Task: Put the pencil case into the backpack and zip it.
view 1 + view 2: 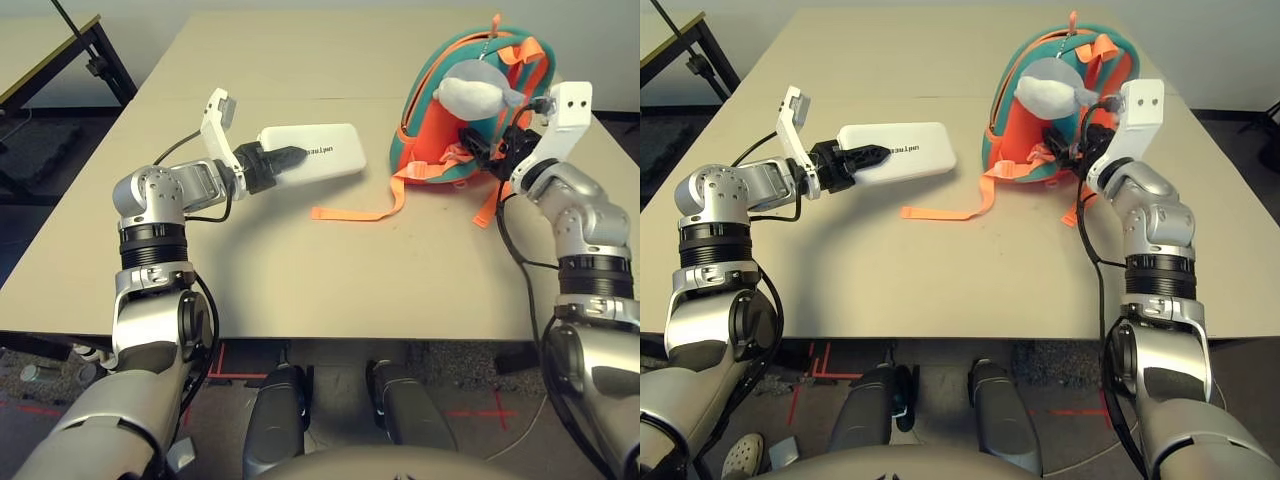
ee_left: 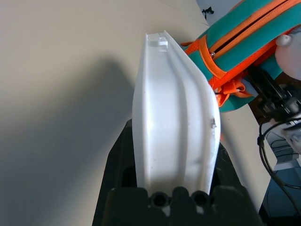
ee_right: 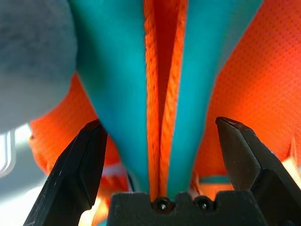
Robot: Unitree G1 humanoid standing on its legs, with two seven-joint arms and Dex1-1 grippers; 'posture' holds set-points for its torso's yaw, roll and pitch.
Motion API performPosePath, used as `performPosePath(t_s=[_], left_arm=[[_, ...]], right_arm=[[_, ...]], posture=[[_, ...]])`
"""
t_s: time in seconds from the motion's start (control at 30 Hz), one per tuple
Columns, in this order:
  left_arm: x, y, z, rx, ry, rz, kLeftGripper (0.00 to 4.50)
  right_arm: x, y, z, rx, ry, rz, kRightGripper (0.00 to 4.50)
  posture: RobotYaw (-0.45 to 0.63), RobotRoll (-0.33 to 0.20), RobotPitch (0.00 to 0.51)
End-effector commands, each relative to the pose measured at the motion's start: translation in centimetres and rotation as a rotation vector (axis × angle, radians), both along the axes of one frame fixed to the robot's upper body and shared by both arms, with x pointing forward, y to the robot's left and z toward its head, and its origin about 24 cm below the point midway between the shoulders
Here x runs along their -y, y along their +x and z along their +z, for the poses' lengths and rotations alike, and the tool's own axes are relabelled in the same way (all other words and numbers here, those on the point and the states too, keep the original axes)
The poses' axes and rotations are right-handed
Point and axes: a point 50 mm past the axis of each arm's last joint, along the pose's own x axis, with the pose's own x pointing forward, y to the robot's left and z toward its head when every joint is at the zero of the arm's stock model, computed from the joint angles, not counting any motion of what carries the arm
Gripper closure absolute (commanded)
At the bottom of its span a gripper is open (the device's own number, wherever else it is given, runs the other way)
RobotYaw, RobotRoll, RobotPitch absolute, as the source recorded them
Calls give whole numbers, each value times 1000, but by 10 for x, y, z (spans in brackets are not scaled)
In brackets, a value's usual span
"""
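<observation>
The white pencil case (image 1: 325, 150) hangs just above the table, left of centre, with my left gripper (image 1: 290, 157) shut on its near end. In the left wrist view the pencil case (image 2: 174, 117) stands edge-on between the black fingers (image 2: 115, 165). The teal and orange backpack (image 1: 430, 85) lies at the right rear of the table, a grey plush toy (image 1: 475, 92) resting on it. My right gripper (image 1: 480, 140) is pressed against the backpack's near right side. Its fingers (image 3: 80, 169) stand open on either side of a teal fold with orange zipper trim (image 3: 160, 70).
An orange strap (image 1: 350, 212) trails from the backpack onto the tan table (image 1: 300, 280) between the two arms. A second table with a black frame (image 1: 60, 50) stands off to the far left. Black cables run along both forearms.
</observation>
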Motion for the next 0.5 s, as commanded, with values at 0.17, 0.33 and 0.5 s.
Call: performPosePath(t_s=[0.17, 0.33, 0.5], left_arm=[[-2, -2, 11, 49, -13, 4, 3282], [-1, -1, 10, 46, -14, 4, 3282], [4, 1, 7, 38, -14, -13, 3282]], right_arm=[[-1, -6, 0, 17, -33, 44, 0], [-3, -18, 4, 24, -63, 96, 0], [-1, -21, 3, 16, -69, 63, 179]], posture=[[-142, 0, 92], [-158, 0, 96], [-187, 0, 96]])
